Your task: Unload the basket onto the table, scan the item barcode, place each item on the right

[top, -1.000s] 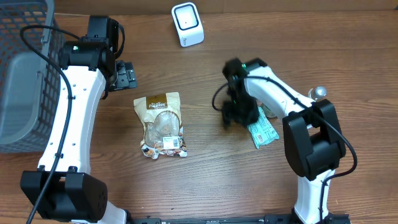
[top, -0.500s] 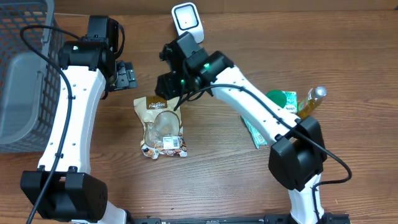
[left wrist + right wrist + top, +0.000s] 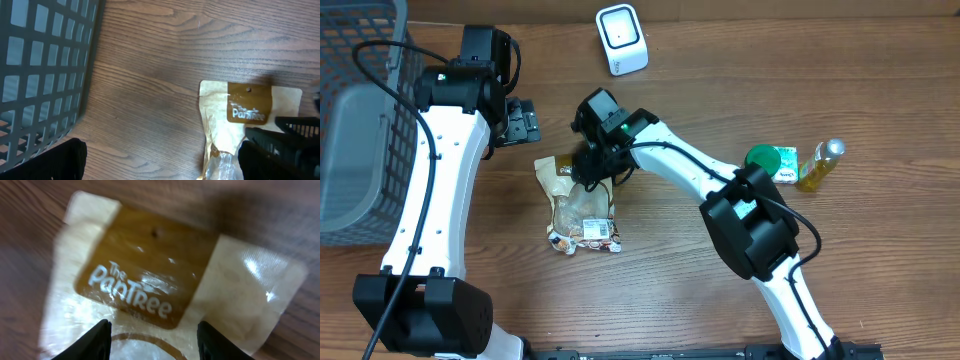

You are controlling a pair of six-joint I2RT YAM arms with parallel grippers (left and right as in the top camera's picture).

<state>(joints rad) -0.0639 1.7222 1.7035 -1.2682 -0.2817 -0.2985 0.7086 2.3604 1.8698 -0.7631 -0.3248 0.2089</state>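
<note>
snack pouch (image 3: 582, 205) | tan, flat, label up | scanner (image 3: 621, 40) | white, well apart

"The PanTree" in white on the brown label (image 3: 150, 255) of the snack pouch (image 3: 250, 290).

A brown wood-grain bench (image 3: 680, 290) fills the view. Its grain runs left to right. Soft, even light falls across it.

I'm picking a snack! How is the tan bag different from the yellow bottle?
The bag is flat, wide and tan; the bottle is slim and yellow with a silvery cap. The bag has the right claw over it; no claw is near the bottle. Both rest on the wooden table.
</note>
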